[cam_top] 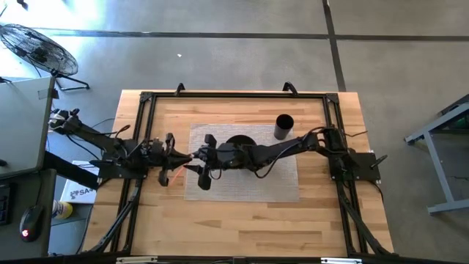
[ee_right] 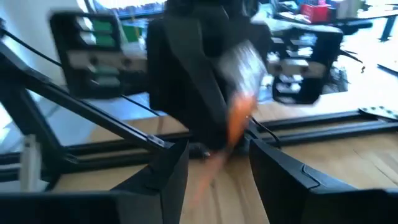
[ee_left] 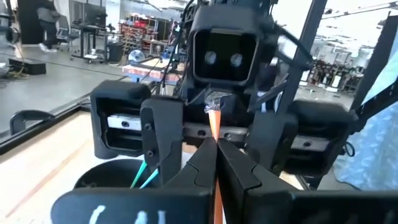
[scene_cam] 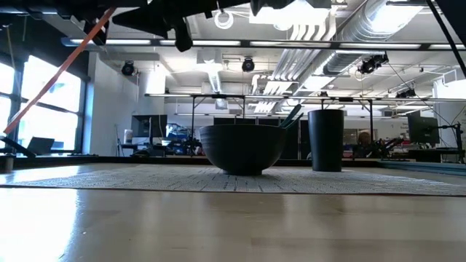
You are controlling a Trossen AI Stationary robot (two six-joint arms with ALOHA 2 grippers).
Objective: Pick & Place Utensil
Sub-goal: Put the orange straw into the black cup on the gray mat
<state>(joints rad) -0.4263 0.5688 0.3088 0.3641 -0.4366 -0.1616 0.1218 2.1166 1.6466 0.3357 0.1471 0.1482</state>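
Observation:
An orange-handled utensil (ee_left: pixel 214 121) with a silvery head (ee_right: pixel 245 62) is held in the air over the mat's left part. My left gripper (ee_left: pixel 216 146) is shut on it; in the high view this gripper (cam_top: pixel 182 155) sits left of the black bowl (cam_top: pixel 238 143). My right gripper (ee_right: pixel 217 171) faces it, open. Its fingers (ee_left: pixel 158 140) stand on either side of the utensil's head end without clearly touching it. In the low view the orange handle (scene_cam: pixel 58 73) slants down to the left, well above the table. My left gripper pinches the orange handle (ee_left: pixel 215 134) between its two fingertips, a short way below the silvery head. The fingers come level from the table's left. The utensil is lifted clear and tilted. Its head points toward my right gripper, and its long handle slants down past the fingers (cam_top: pixel 170 174).
The black bowl (scene_cam: pixel 242 149) stands on a grey woven mat (cam_top: pixel 278 187) under my right arm, with teal utensils (ee_left: pixel 146 174) in it. A black cup (cam_top: pixel 284 126) stands at the mat's far right. Bare wooden table (cam_top: pixel 242 220) lies on the near side.

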